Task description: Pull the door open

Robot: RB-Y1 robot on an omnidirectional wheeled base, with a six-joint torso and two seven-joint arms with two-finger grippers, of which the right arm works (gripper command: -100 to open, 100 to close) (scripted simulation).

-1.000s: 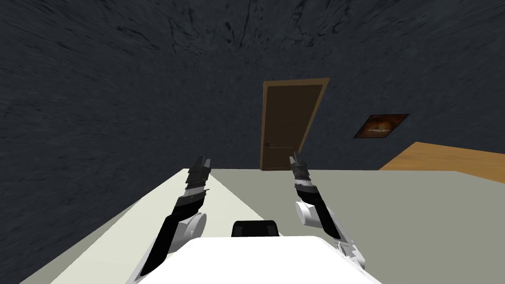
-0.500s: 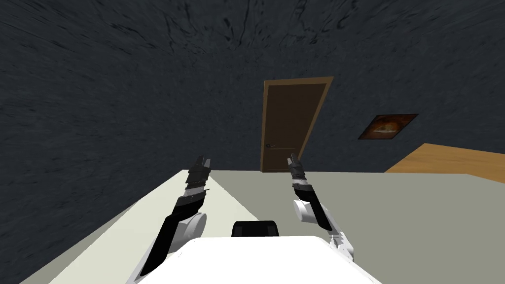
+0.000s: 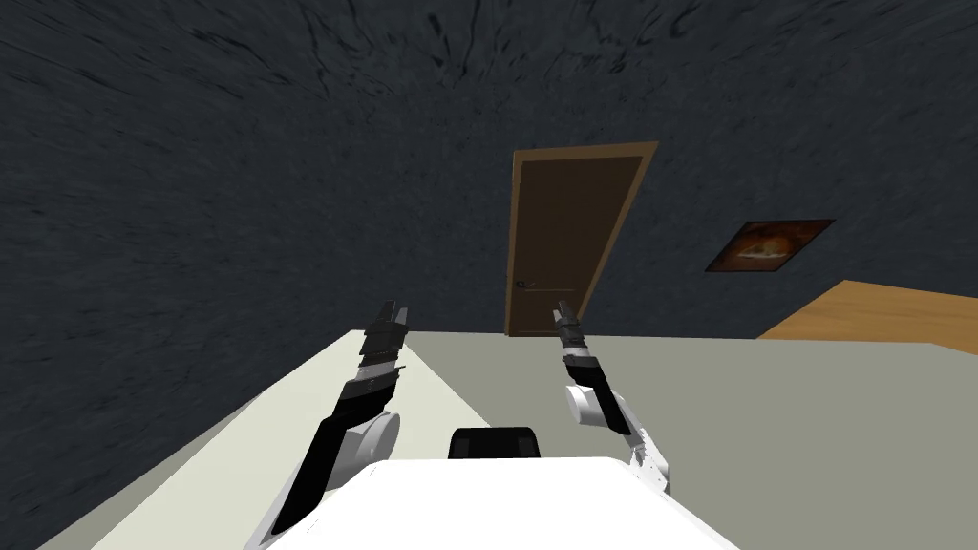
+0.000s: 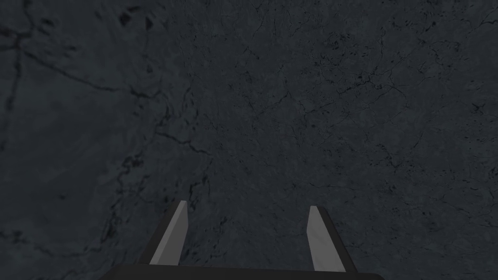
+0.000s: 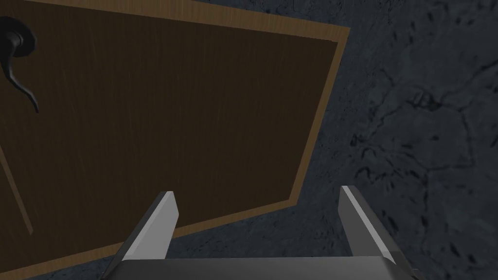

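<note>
While the right gripper (image 5: 256, 190) gapes, the door (image 5: 170, 121) seems closed ahead.

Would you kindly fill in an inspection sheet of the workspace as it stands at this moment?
Surface: grey floor, a paler strip on my left, a wooden area far right.
Job's things: brown door appears shut in its lighter frame; dark lever handle untouched.
Clutter: nothing seen.
Grippers: left gripper open, facing the dark wall; right gripper open, aimed at the door, apart from it, holding nothing.
Cables: nothing seen.
Surroundings: framed picture on the wall, right of the door.
</note>
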